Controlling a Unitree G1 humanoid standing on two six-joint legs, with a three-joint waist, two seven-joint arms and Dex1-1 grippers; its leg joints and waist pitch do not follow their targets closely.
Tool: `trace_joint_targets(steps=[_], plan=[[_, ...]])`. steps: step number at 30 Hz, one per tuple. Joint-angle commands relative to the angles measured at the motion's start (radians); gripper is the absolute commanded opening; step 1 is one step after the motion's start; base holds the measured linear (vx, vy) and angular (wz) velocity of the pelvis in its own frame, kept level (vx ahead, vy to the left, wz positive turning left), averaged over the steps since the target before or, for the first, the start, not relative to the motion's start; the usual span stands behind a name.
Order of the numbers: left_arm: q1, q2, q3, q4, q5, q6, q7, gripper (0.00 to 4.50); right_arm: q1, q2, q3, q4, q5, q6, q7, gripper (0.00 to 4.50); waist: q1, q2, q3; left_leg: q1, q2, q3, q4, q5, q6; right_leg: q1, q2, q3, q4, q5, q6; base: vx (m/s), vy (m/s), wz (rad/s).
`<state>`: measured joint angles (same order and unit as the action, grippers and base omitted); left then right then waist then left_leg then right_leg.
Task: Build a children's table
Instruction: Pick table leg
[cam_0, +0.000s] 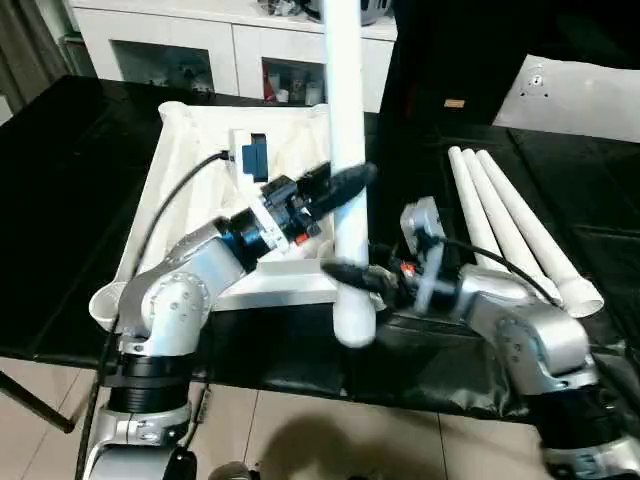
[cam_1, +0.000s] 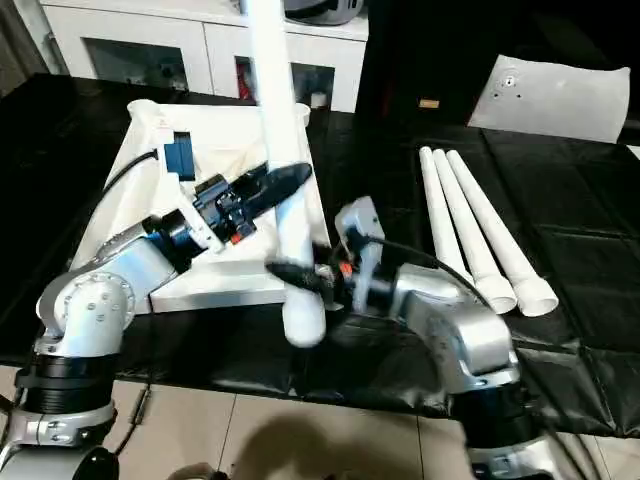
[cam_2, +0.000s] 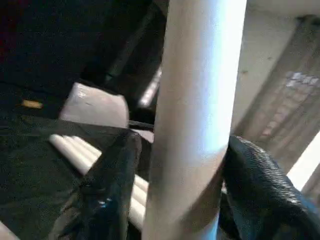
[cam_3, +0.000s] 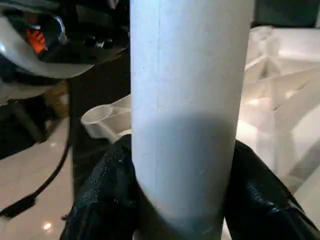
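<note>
Assembly is barely begun: both the left tool (cam_0: 350, 185) and right tool (cam_0: 345, 272) grip one upright leg (cam_0: 345, 150) beside the upturned tabletop (cam_0: 190, 170), three legs (cam_0: 515, 225) waiting on the bench (cam_0: 80, 130).

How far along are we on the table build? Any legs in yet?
No legs look seated: the tabletop lies underside up, and the corner sockets I can see look empty. One leg stands upright between the left end effector and right end effector. Three spare legs lie on the black surface, still to fit.
</note>
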<state>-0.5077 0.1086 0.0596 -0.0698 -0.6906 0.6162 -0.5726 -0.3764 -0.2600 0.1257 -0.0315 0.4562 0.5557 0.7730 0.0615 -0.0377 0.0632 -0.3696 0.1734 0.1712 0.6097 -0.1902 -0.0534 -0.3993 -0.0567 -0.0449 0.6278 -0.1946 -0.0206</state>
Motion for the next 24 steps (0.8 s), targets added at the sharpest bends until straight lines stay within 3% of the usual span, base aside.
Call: trace_joint_targets(steps=[1, 3, 7, 10, 16, 24], plan=[[0.006, -0.004, -0.022, -0.017, 0.05, -0.016, 0.05, 2.93, -0.024, 0.01, -0.012, -0.017, -0.03, -0.038, -0.046, 1.85, 0.002, -0.003, -0.07, 0.005, 0.048, -0.014, -0.067, -0.107, 0.008, 0.057, -0.074, 0.047, -0.077, -0.176, -0.154, 0.0, 0.0, 0.0], [0.017, -0.01, -0.055, -0.025, 0.127, -0.051, 0.113, 2.93, -0.027, 0.033, 0.004, -0.028, -0.06, -0.055, -0.089, 1.85, 0.001, -0.002, -0.07, 0.006, 0.049, -0.014, -0.068, -0.11, 0.004, 0.056, -0.073, 0.047, -0.078, -0.171, -0.152, 0.0, 0.0, 0.0], [0.038, -0.052, -0.096, -0.055, 0.181, -0.086, 0.175, 2.93, -0.026, 0.073, 0.029, -0.045, -0.099, -0.074, -0.144, 1.85, 0.0, -0.003, -0.07, 0.004, 0.048, -0.014, -0.068, -0.117, 0.003, 0.056, -0.074, 0.049, -0.079, -0.184, -0.141, 0.0, 0.0, 0.0], [0.045, -0.108, -0.114, -0.059, 0.251, -0.11, 0.294, 2.57, -0.028, 0.114, 0.036, -0.042, -0.125, -0.088, -0.21, 1.85, -0.002, -0.005, -0.068, 0.004, 0.05, -0.015, -0.07, -0.134, -0.003, 0.054, -0.075, 0.048, -0.082, -0.205, -0.133, 0.0, 0.0, 0.0], [0.061, -0.21, -0.087, -0.079, 0.256, -0.144, 0.42, 2.57, -0.027, 0.152, 0.037, -0.023, -0.164, -0.115, -0.27, 1.84, -0.003, -0.009, -0.068, 0.0, 0.047, -0.015, -0.068, -0.138, -0.003, 0.055, -0.074, 0.049, -0.084, -0.204, -0.12, 0.0, 0.0, 0.0], [0.074, -0.233, -0.1, -0.094, 0.291, -0.175, 0.449, 2.57, -0.029, 0.168, 0.029, 0.004, -0.184, -0.138, -0.31, 1.84, -0.005, -0.011, -0.066, 0.001, 0.047, -0.015, -0.069, -0.152, 0.005, 0.05, -0.072, 0.048, -0.087, -0.227, -0.097, 0.0, 0.0, 0.0]])
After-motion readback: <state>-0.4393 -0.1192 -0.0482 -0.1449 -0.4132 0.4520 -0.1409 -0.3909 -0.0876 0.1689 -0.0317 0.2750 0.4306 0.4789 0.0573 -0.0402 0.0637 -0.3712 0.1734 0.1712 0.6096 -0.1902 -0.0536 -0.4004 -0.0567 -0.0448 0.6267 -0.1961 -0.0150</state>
